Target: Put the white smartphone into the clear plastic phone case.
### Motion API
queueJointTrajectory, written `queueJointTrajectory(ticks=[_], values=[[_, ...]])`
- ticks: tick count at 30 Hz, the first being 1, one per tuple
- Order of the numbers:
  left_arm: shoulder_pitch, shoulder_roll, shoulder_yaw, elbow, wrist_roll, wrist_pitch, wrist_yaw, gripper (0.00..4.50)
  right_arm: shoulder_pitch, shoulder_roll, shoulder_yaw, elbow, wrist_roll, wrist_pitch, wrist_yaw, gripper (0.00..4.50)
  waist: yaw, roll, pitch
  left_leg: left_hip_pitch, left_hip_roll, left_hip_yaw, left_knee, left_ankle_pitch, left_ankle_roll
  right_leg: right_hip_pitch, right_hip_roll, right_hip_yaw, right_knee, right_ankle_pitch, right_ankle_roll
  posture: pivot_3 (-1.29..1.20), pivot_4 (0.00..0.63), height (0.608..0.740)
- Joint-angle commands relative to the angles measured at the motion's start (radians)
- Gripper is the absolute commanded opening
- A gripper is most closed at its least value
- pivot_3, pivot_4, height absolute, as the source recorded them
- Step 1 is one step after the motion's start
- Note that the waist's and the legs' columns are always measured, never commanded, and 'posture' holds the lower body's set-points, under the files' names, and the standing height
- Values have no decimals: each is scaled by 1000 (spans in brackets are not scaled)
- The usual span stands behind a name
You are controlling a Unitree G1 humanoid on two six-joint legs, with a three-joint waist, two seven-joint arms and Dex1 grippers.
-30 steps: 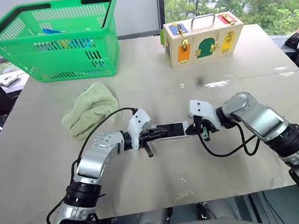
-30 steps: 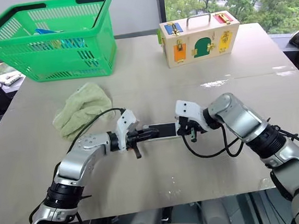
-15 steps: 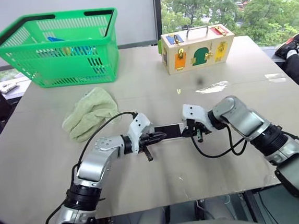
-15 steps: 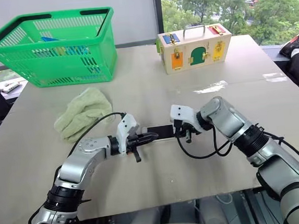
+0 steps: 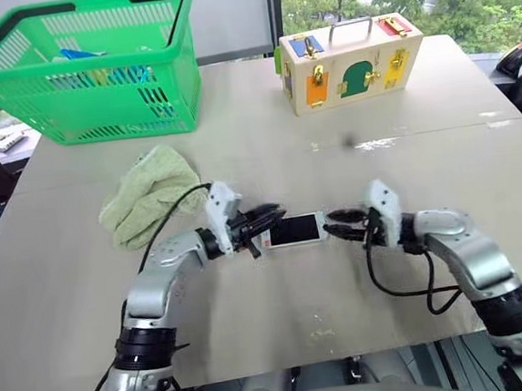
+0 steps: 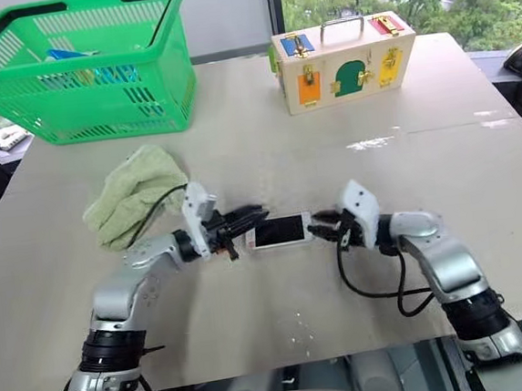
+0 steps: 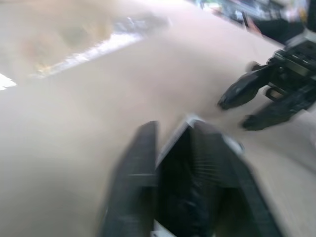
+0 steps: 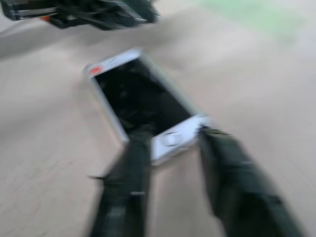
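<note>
The white smartphone [image 5: 293, 230] lies screen up on the table between my two grippers, its home-button end toward the right one. My left gripper [image 5: 268, 224] is open, and its fingers [image 7: 140, 153] are raised above the phone's back left corner. My right gripper [image 5: 334, 225] is open too. In the right wrist view the right gripper's fingers [image 8: 217, 163] stand on either side of the smartphone's [image 8: 143, 106] button end. A thin pale rim runs round the phone. I cannot tell the clear plastic phone case apart from it.
A pale green cloth [image 5: 147, 201] lies left of the left arm. A green basket [image 5: 107, 104] holding several items stands at the back left. A wooden latch box [image 5: 352, 64] is at the back right. The table's front edge is near my arms.
Both grippers have gone from shut to open at the phone's ends. The right arm has swung outward and now points straight at the phone. The camera view has shifted.
</note>
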Motion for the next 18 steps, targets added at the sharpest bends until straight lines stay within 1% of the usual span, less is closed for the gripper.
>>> queueJointTrajectory(ticks=[1,3,4,5,10,13,17,18], values=[[10,34,47,-42,-56,-22,-43,3003,45,-44,-84,-123,63,17,-21,3390,7,0,3,0,0,0,0,0,0,0,0,0,0,0,0,0,150,740],[26,68,78,-47,-84,-18,-73,3915,89,-92,-141,-173,88,33,-20,4292,9,-1,6,0,0,0,0,-2,3,0,0,0,0,0,0,0,150,740],[33,81,91,-50,-96,-16,-82,4356,110,-115,-162,-193,99,39,-18,4500,9,0,8,0,0,0,0,-2,3,0,0,0,0,0,0,0,150,740],[48,102,104,-60,-109,-12,-98,4434,139,-140,-192,-216,112,46,-14,4500,10,-1,10,0,0,0,0,-2,3,0,0,0,0,0,0,0,150,740],[137,181,153,-109,-140,-3,-130,4434,260,-211,-314,-295,168,62,-26,4500,8,-1,11,0,1,0,0,-3,4,0,0,0,0,0,0,0,150,740],[248,237,198,-163,-132,-18,-151,4434,370,-240,-419,-342,200,69,-20,4500,9,-1,13,0,1,0,0,-3,5,1,0,0,0,-1,0,0,150,740],[341,269,230,-204,-135,-30,-154,4434,448,-264,-485,-357,230,63,-11,4500,10,0,14,1,2,1,0,-3,5,1,0,0,0,-1,-1,0,150,740],[360,273,239,-209,-140,-28,-153,4434,467,-268,-497,-358,233,57,-8,4500,11,0,14,1,2,1,1,-3,5,2,0,0,0,-3,-3,0,150,740]])
